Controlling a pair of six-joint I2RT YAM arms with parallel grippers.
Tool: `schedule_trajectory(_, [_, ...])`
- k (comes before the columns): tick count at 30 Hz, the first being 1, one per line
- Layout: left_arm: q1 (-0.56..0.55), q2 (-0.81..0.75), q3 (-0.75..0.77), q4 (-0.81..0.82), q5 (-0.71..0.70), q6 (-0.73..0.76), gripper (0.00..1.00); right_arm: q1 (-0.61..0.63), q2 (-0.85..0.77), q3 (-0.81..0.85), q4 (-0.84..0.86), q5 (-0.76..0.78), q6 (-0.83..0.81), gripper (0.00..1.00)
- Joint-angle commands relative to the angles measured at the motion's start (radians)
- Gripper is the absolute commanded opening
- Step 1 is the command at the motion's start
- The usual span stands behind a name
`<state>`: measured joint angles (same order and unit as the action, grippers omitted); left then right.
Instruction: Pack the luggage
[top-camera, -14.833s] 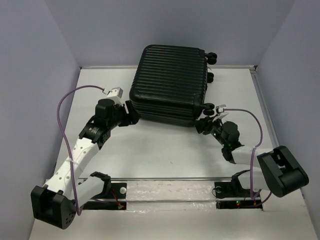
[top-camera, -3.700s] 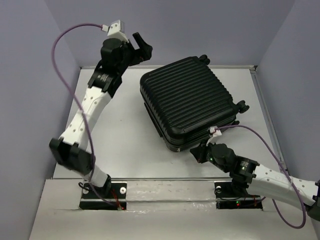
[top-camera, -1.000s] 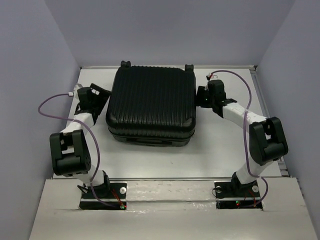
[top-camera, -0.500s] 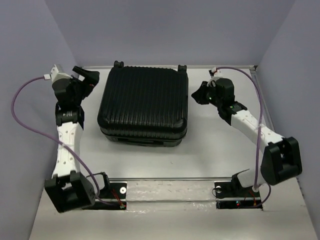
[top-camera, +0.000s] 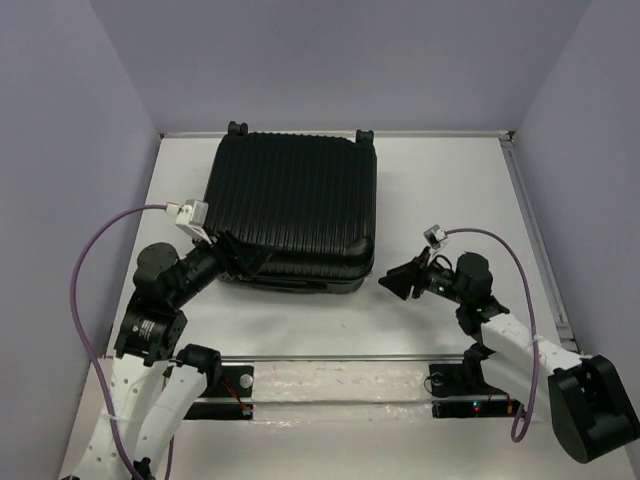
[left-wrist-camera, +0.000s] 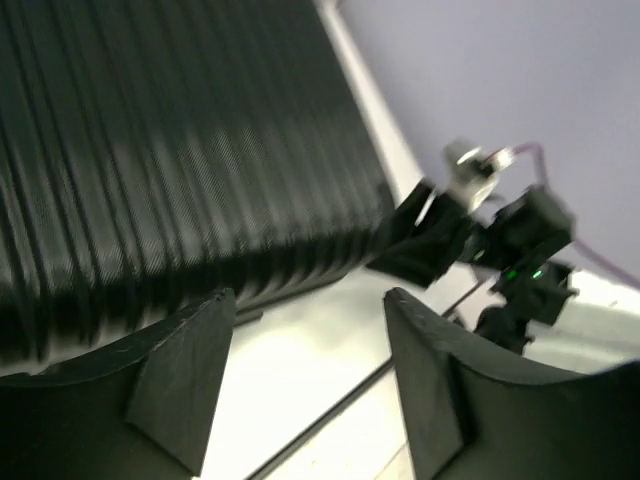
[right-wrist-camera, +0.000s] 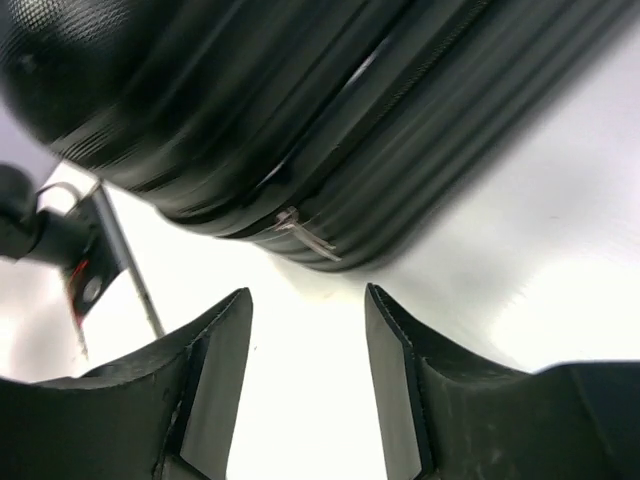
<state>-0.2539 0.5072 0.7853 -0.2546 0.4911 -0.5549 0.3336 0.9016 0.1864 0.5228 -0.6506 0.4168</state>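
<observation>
Now swung down, inside half a second, from the flanks of the luggage (top-camera: 290, 205) to its two near corners. At left, brought up against the near-left corner: the left gripper (top-camera: 245, 258), contact or not impossible to tell, fingers (left-wrist-camera: 180, 370) spread wide and empty, table (top-camera: 450, 190) and the luggage's edge showing between them. No real shift meanwhile in the luggage, lying flat and shut at the far middle of the table, wheels toward the far edge. At right, held just off the near-right corner: the right gripper (top-camera: 397, 283), fingers (right-wrist-camera: 215, 370) likewise parted, grasping nothing, pointed at the seam and at a small metal zip pull (right-wrist-camera: 305, 235) jutting from it. Read as a switch from nudging the luggage into place to working its near edge; probably a prelude to unzipping, with no packing yet done. Hard black shell, ribbed with close parallel grooves, faintly glossy, rounded at every corner; thin dark zip line between the two halves. Zip pull a thin pale sliver, likely easy for blunt tips to miss. Matte black fingers, wedge-shaped; smooth white tabletop, bright with glare.
</observation>
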Motion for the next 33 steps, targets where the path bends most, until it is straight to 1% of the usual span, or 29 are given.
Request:
schedule_trajectory(1, [-0.042, -0.009, -0.038, -0.159, -0.073, 0.065, 0.79, 0.010, 0.058, -0.011, 0.299, -0.145, 0.036, 0.56])
schedule_trajectory(2, [-0.042, -0.009, -0.040, -0.166, -0.116, 0.070, 0.83, 0.010, 0.075, -0.011, 0.305, -0.147, 0.028, 0.57])
schedule_trajectory(3, [-0.042, -0.012, -0.040, -0.167, -0.158, 0.070, 0.92, 0.010, 0.094, -0.011, 0.327, -0.149, 0.024, 0.57])
schedule_trajectory(5, [-0.042, -0.006, -0.006, -0.166, -0.287, 0.070, 0.99, 0.010, 0.161, 0.001, 0.359, -0.175, 0.016, 0.58])
schedule_trajectory(6, [-0.042, 0.005, 0.012, -0.173, -0.337, 0.079, 0.99, 0.010, 0.180, 0.010, 0.367, -0.182, 0.011, 0.59])
schedule_trajectory(7, [-0.042, 0.017, 0.031, -0.182, -0.421, 0.102, 0.99, 0.010, 0.210, 0.018, 0.381, -0.182, 0.011, 0.59])
schedule_trajectory(8, [-0.042, 0.058, 0.070, -0.190, -0.449, 0.116, 0.99, 0.010, 0.224, 0.028, 0.379, -0.190, 0.004, 0.59])
schedule_trajectory(11, [-0.041, 0.137, 0.124, -0.233, -0.546, 0.157, 0.99, 0.019, 0.288, 0.065, 0.370, -0.227, -0.007, 0.59])
schedule_trajectory(13, [-0.032, 0.151, 0.144, -0.242, -0.607, 0.176, 0.99, 0.038, 0.324, 0.067, 0.413, -0.222, -0.001, 0.59])
schedule_trajectory(16, [0.002, 0.171, 0.161, -0.262, -0.649, 0.181, 0.99, 0.050, 0.364, 0.088, 0.428, -0.219, -0.001, 0.58])
schedule_trajectory(18, [0.030, 0.197, 0.166, -0.264, -0.649, 0.196, 0.99, 0.076, 0.393, 0.113, 0.436, -0.208, -0.009, 0.57])
schedule_trajectory(20, [0.088, 0.218, 0.172, -0.267, -0.509, 0.210, 0.99, 0.090, 0.408, 0.127, 0.424, -0.187, -0.024, 0.54])
schedule_trajectory(21, [0.097, 0.215, 0.173, -0.271, -0.415, 0.201, 0.99, 0.102, 0.419, 0.131, 0.424, -0.181, -0.026, 0.51])
schedule_trajectory(22, [0.097, 0.199, 0.166, -0.267, -0.290, 0.185, 0.98, 0.111, 0.424, 0.133, 0.424, -0.178, -0.027, 0.48])
schedule_trajectory(23, [0.090, 0.154, 0.158, -0.247, -0.236, 0.170, 0.96, 0.111, 0.428, 0.134, 0.421, -0.169, -0.029, 0.43])
schedule_trajectory(24, [0.081, 0.139, 0.149, -0.248, -0.165, 0.158, 0.92, 0.111, 0.431, 0.133, 0.418, -0.156, -0.030, 0.41])
schedule_trajectory(25, [0.067, 0.131, 0.138, -0.256, -0.139, 0.145, 0.90, 0.122, 0.433, 0.130, 0.421, -0.146, -0.032, 0.38])
schedule_trajectory(26, [0.045, 0.120, 0.123, -0.265, -0.113, 0.141, 0.87, 0.122, 0.436, 0.130, 0.421, -0.126, -0.030, 0.33])
schedule_trajectory(27, [-0.002, 0.117, 0.067, -0.265, -0.094, 0.132, 0.85, 0.122, 0.438, 0.131, 0.421, -0.116, -0.029, 0.31])
schedule_trajectory(28, [-0.031, 0.114, 0.031, -0.247, -0.086, 0.122, 0.84, 0.122, 0.438, 0.131, 0.421, -0.107, -0.027, 0.26])
schedule_trajectory(29, [-0.100, 0.106, -0.039, -0.230, -0.095, 0.093, 0.84, 0.122, 0.435, 0.130, 0.421, -0.086, -0.026, 0.21])
schedule_trajectory(30, [-0.138, 0.100, -0.067, -0.209, -0.109, 0.069, 0.85, 0.122, 0.431, 0.127, 0.422, -0.077, -0.024, 0.17])
schedule_trajectory(31, [-0.178, 0.096, -0.093, -0.146, -0.127, 0.020, 0.86, 0.122, 0.422, 0.119, 0.422, -0.070, -0.021, 0.14])
schedule_trajectory(32, [-0.250, 0.102, -0.121, -0.117, -0.158, -0.002, 0.87, 0.131, 0.419, 0.116, 0.425, -0.055, -0.019, 0.12])
schedule_trajectory(33, [-0.281, 0.114, -0.127, -0.091, -0.178, -0.016, 0.88, 0.131, 0.415, 0.111, 0.424, -0.044, -0.016, 0.10])
